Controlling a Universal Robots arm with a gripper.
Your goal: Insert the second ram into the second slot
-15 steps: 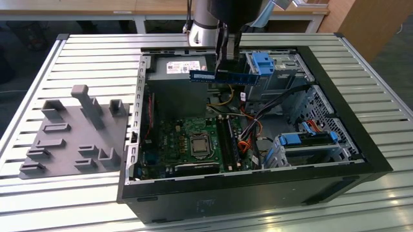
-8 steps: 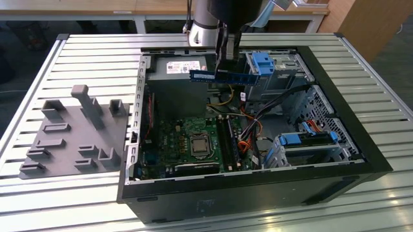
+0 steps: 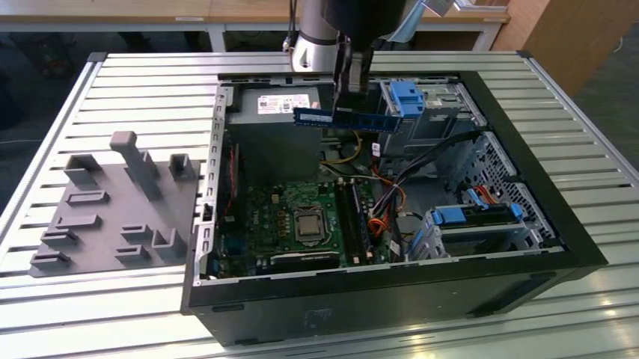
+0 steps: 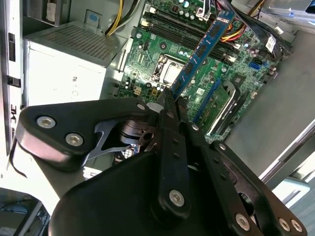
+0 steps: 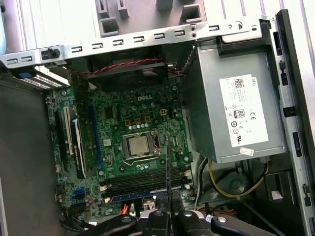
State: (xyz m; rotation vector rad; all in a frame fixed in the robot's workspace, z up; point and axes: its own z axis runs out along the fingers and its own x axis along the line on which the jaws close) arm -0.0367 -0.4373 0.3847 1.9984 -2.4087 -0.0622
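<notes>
My gripper (image 3: 349,103) hangs over the open computer case (image 3: 559,224), shut on the second ram (image 3: 346,118). This is a thin blue circuit-board stick with dark chips, held level above the case's far part. In the second wrist view the second ram (image 4: 202,49) sticks out from between the closed fingertips (image 4: 170,96). In the first wrist view the second ram (image 5: 168,167) is seen edge-on above the gripper (image 5: 168,212). The long dark memory slots (image 3: 357,217) (image 5: 147,178) lie on the green motherboard (image 3: 289,202) beside the processor socket (image 5: 138,145), well below the stick. Which one is the second slot I cannot tell.
A grey power supply (image 5: 231,108) stands beside the gripper inside the case. Blue drive brackets (image 3: 408,97) (image 3: 479,213) and loose cables (image 3: 399,194) fill the exterior view's right side. A grey fixture block with pegs (image 3: 110,209) lies on the slatted table at the exterior view's left.
</notes>
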